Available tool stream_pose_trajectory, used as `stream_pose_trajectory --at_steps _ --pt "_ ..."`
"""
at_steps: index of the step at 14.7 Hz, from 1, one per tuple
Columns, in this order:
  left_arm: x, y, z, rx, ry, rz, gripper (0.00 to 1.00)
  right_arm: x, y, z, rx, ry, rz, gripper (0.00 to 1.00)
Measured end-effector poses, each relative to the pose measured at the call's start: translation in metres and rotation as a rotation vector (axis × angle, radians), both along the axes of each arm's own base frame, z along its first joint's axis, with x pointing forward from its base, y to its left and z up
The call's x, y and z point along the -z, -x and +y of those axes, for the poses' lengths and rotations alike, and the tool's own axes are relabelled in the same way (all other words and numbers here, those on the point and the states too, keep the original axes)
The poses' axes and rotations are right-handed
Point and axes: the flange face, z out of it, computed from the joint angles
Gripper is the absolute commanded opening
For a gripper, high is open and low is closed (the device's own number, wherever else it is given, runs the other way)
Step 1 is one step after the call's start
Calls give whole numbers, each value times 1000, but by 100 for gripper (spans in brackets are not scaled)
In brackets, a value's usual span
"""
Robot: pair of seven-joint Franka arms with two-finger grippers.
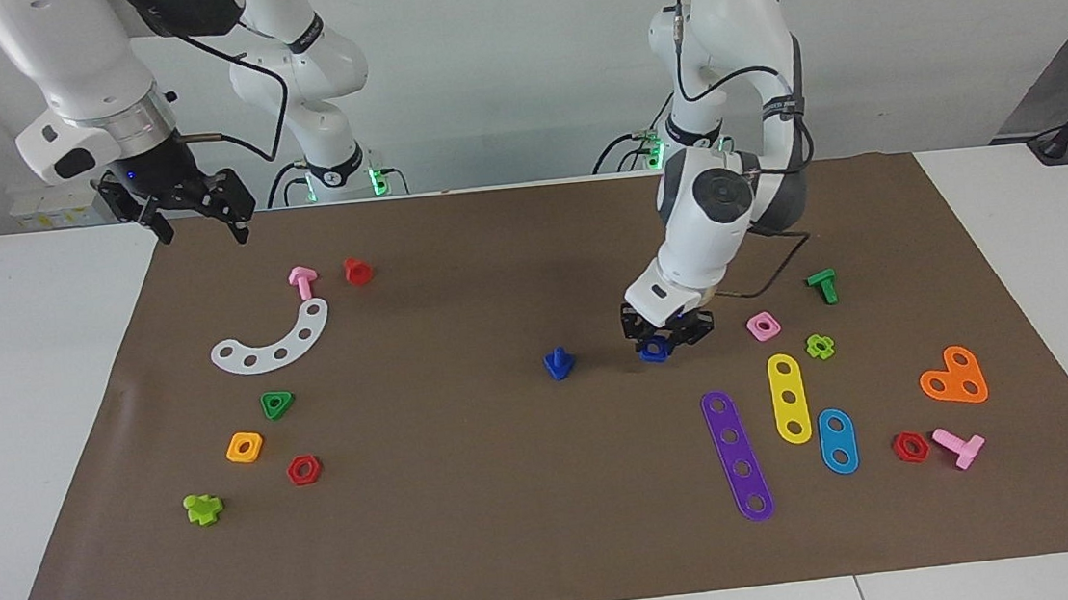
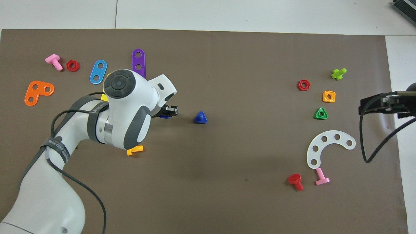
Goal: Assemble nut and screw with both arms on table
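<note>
The dark-blue screw (image 1: 558, 364) stands head down, shaft up, on the brown mat (image 1: 474, 499) near the table's middle; it also shows in the overhead view (image 2: 200, 118). My left gripper (image 1: 658, 335) is shut on the dark-blue nut (image 1: 655, 349) and holds it just above the mat, beside the screw toward the left arm's end. In the overhead view the left gripper (image 2: 168, 112) hides most of the nut (image 2: 164, 116). My right gripper (image 1: 202, 234) hangs open and empty over the mat's corner at the right arm's end and waits; its tip shows in the overhead view (image 2: 373, 104).
A pink square nut (image 1: 762, 325), green bolt (image 1: 823, 284), yellow strip (image 1: 789, 398), purple strip (image 1: 738, 454) and light-blue strip (image 1: 837, 440) lie near the left gripper. An orange bolt (image 2: 135, 149) lies under the left arm. A white curved strip (image 1: 274, 340) and small nuts lie toward the right arm's end.
</note>
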Motion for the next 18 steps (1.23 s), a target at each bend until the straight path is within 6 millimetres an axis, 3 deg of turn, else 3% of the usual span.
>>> stream_pose_trajectory --at_steps 2,6,11,18 --pt "-9 8 -27 -61 2 9 13 0 0 0 0 0 0 100" --pt "-29 8 -59 -153 15 9 13 0 0 0 0 0 0 100" --pt "-27 7 -100 -214 22 9 13 0 0 0 0 0 0 100" --pt "-15 9 -115 -194 -19 15 13 0 0 0 0 0 0 100"
